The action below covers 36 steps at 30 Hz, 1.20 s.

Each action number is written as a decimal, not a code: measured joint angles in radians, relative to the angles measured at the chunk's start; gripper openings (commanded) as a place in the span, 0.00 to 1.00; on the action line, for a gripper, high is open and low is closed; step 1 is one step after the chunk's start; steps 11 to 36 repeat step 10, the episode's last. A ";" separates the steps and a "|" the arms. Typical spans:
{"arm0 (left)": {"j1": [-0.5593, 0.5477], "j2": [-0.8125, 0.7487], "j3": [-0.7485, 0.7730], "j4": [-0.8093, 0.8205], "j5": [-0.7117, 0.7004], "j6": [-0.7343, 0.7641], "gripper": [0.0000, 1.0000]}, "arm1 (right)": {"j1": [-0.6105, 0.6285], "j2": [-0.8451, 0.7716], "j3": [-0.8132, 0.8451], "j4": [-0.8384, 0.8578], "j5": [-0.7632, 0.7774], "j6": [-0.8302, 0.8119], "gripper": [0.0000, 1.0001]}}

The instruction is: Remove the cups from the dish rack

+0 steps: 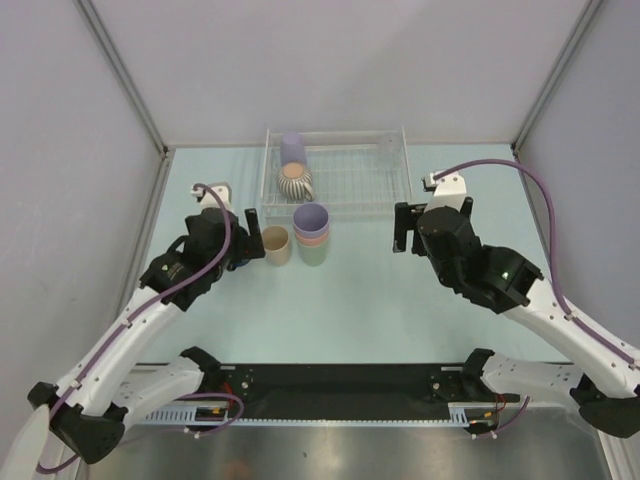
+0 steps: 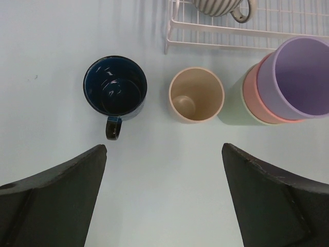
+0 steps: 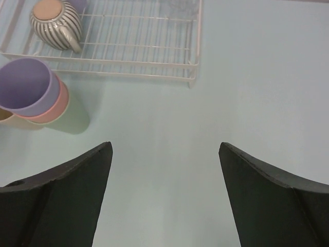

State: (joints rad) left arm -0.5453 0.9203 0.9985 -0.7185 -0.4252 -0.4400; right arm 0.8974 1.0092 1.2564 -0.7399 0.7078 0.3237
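The white wire dish rack (image 1: pixel 355 176) stands at the back, holding a lavender cup (image 1: pixel 292 148) and a ribbed beige-white cup (image 1: pixel 295 182) on its left side. In front of it on the table a lavender cup (image 1: pixel 311 217) is stacked in a pink and a green one, with a tan cup (image 1: pixel 276 244) beside them. The left wrist view adds a dark navy mug (image 2: pixel 115 85) left of the tan cup (image 2: pixel 196 94). My left gripper (image 2: pixel 164 149) hangs open just short of these two. My right gripper (image 3: pixel 164 146) is open over bare table, right of the stack (image 3: pixel 31 87).
Grey walls and metal frame posts close in the table on the left, right and back. The rack's right half (image 3: pixel 144 46) is bare wire but for a clear glass in the back corner. The ribbed cup (image 3: pixel 54 20) lies tilted with its handle toward the rack's front edge.
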 measured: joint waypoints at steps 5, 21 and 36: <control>-0.031 -0.008 0.006 -0.001 -0.018 0.001 1.00 | -0.016 -0.019 -0.124 0.044 0.011 0.028 0.91; -0.048 0.012 0.032 -0.003 -0.037 0.005 1.00 | -0.049 -0.018 -0.194 0.086 -0.005 0.042 0.91; -0.048 0.012 0.032 -0.003 -0.037 0.005 1.00 | -0.049 -0.018 -0.194 0.086 -0.005 0.042 0.91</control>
